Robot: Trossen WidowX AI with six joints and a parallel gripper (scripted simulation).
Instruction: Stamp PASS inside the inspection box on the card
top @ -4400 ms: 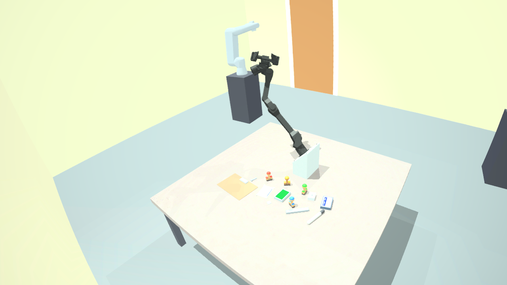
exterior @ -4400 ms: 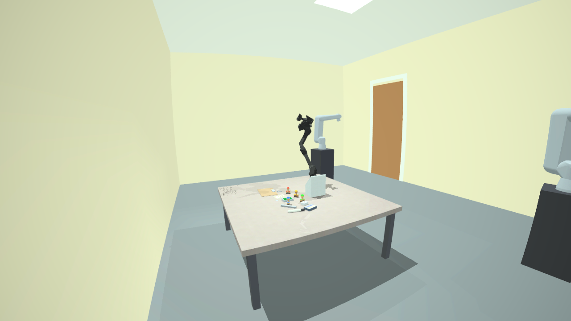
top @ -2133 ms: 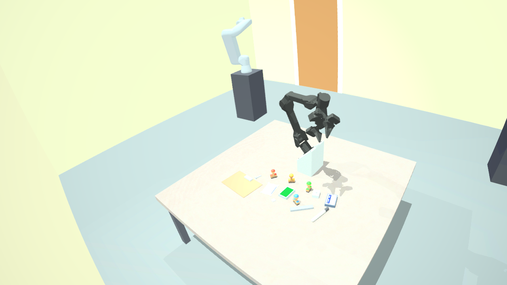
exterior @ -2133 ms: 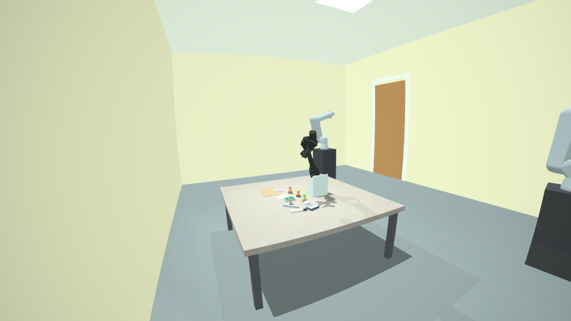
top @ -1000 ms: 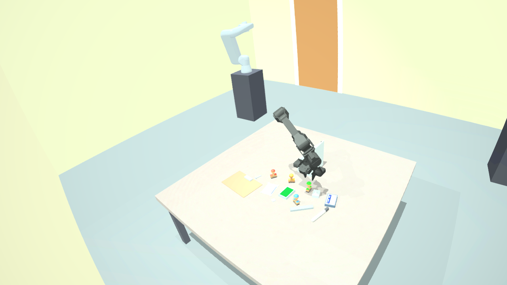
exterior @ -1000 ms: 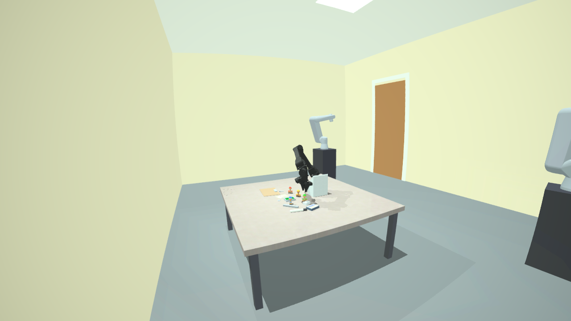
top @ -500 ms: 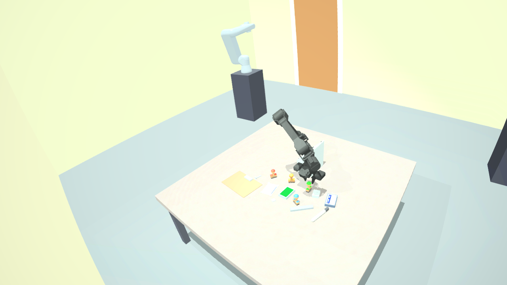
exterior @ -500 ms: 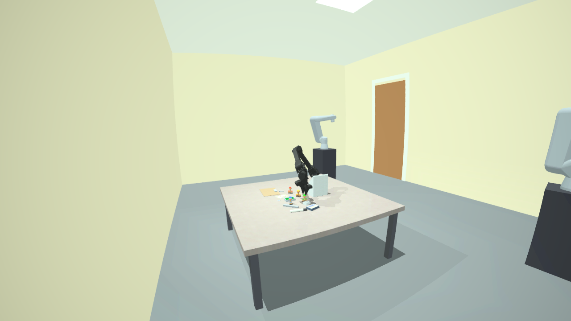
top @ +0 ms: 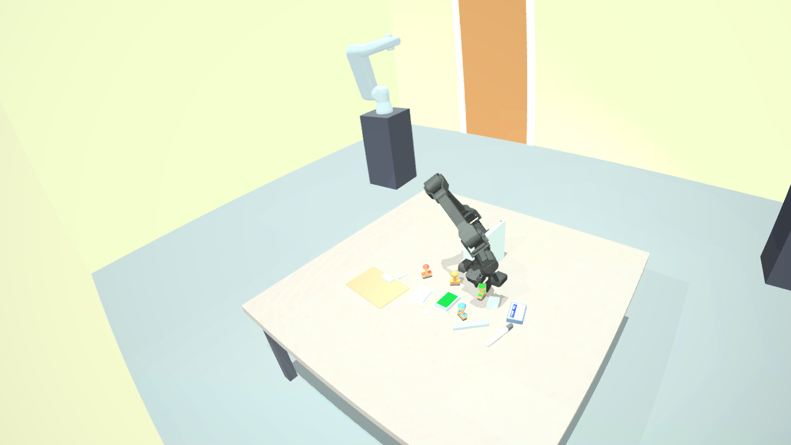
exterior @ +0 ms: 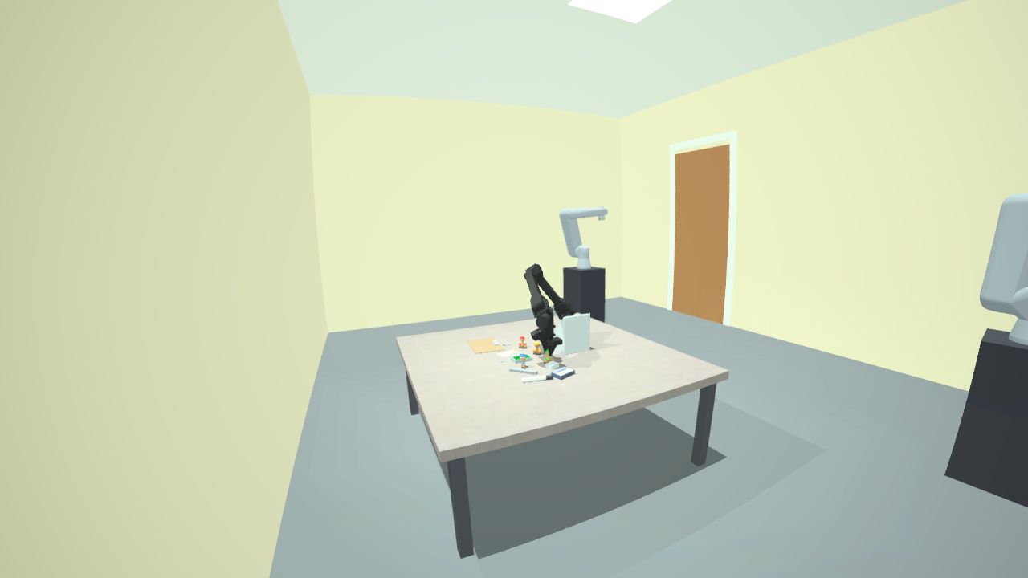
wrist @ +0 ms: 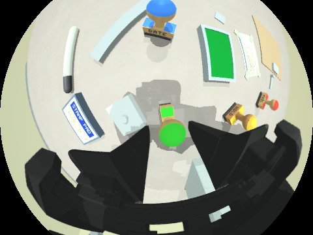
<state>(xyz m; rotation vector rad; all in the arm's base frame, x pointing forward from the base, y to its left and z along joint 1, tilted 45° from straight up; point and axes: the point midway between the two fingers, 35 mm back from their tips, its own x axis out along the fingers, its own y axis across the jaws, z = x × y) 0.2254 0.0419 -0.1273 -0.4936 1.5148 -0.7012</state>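
A stamp with a green knob (top: 481,293) (wrist: 173,134) stands upright on the bench; its word is not readable. My gripper (top: 482,285) (wrist: 169,127) is open above it, with a fingertip on either side of the knob in the wrist view and nothing clasped. The open green ink pad (top: 447,300) (exterior: 520,357) (wrist: 220,53) lies beyond the stamp, to the upper right in the wrist view. The white card (top: 419,295) (wrist: 249,55) lies past the pad, held at its corners; fine outlines show on it, too small to read.
A yellow HOLD stamp (wrist: 249,121), a red stamp (wrist: 274,104) and a blue DATE stamp (wrist: 161,8) stand around. A pale block (wrist: 127,114) is close left of the green stamp, with the pad lid (wrist: 83,119) beyond. A marker (wrist: 70,55) and an upright panel (top: 497,243) are also near.
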